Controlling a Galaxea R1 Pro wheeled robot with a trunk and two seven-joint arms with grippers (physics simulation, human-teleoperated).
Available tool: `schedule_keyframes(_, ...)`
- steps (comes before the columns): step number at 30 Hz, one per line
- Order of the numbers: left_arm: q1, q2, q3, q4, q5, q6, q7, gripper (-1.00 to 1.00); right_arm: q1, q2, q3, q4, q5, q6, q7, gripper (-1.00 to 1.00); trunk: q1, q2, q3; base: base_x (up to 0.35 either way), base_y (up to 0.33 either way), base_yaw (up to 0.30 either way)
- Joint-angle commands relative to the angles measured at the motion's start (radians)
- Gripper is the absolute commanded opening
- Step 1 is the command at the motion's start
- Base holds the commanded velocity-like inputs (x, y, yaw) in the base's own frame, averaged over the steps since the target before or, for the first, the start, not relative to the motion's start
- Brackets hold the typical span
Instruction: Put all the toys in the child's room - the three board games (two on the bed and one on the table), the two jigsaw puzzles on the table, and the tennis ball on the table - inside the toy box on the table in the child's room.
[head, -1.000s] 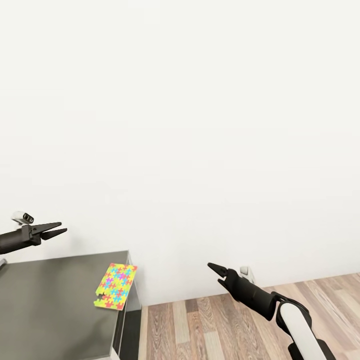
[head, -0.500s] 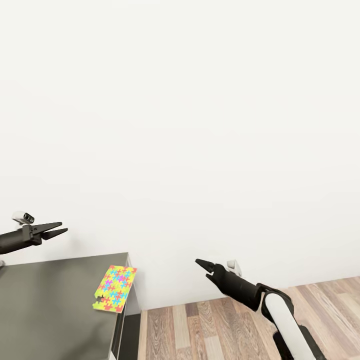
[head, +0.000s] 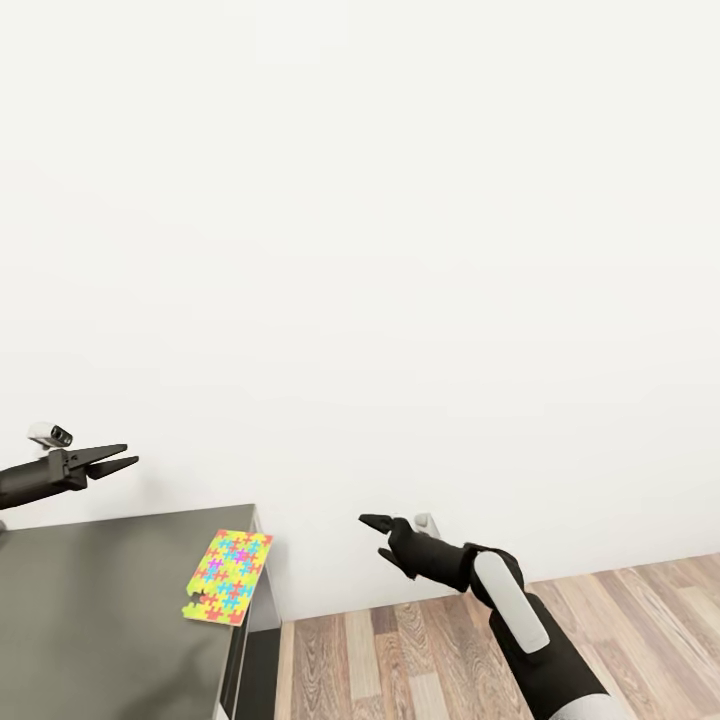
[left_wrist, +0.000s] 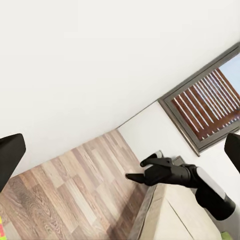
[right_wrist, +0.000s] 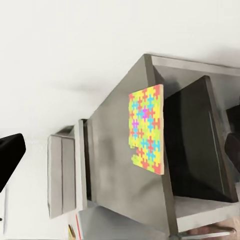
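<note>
The puzzle (head: 227, 577) lies flat at the cabinet (head: 100, 610) corner, overhanging the edge a bit, so it's easy to snag. Right gripper (head: 377, 534) is out over the floor (head: 400, 650) beside it, wide open and empty. Left gripper (head: 120, 458) hovers above the cabinet, spread open, empty too. Nothing's in between.

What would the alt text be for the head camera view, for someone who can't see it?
A multicolour jigsaw puzzle lies at the edge of a dark grey cabinet by a white wall. The left gripper hangs open above the cabinet; the right gripper, also open, points toward the puzzle over wood floor.
</note>
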Motion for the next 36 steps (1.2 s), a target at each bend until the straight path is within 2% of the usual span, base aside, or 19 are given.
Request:
schedule_keyframes(1, -0.001, 0.001, -0.007, 0.000, 0.005, 0.011, -0.004, 1.00, -0.002, 0.000, -0.001, 0.000, 0.007, 0.003, 0.013, 1.00, 0.004, -0.009, -0.005, 0.000, 0.000, 0.000)
schedule_keyframes(9, -0.001, 0.002, -0.007, 0.000, 0.005, 0.011, -0.004, 1.00, -0.005, -0.004, 0.000, -0.003, 0.009, -0.009, 0.041, 1.00, 0.035, -0.065, -0.030, 0.000, 0.000, 0.000)
schedule_keyframes(26, -0.001, 0.004, -0.007, 0.000, 0.005, 0.011, -0.004, 1.00, -0.004, -0.005, 0.000, -0.003, 0.011, -0.068, 0.041, 1.00, 0.100, -0.184, -0.083, 0.000, 0.000, 0.000)
schedule_keyframes(29, -0.001, 0.003, -0.007, 0.000, 0.005, 0.011, -0.004, 1.00, -0.004, -0.004, 0.001, 0.000, 0.014, -0.101, 0.039, 1.00, 0.112, -0.205, -0.092, 0.000, 0.000, 0.000)
schedule_keyframes(31, -0.001, 0.003, -0.007, 0.000, 0.005, 0.011, -0.004, 1.00, -0.004, -0.004, 0.001, 0.004, 0.020, -0.126, 0.040, 1.00, 0.119, -0.219, -0.099, 0.000, 0.000, 0.000)
schedule_keyframes(36, -0.001, 0.004, -0.007, 0.000, 0.005, 0.011, -0.004, 1.00, -0.004, 0.003, 0.002, 0.021, 0.070, -0.193, 0.041, 1.00, 0.138, -0.254, -0.114, 0.000, 0.000, 0.000)
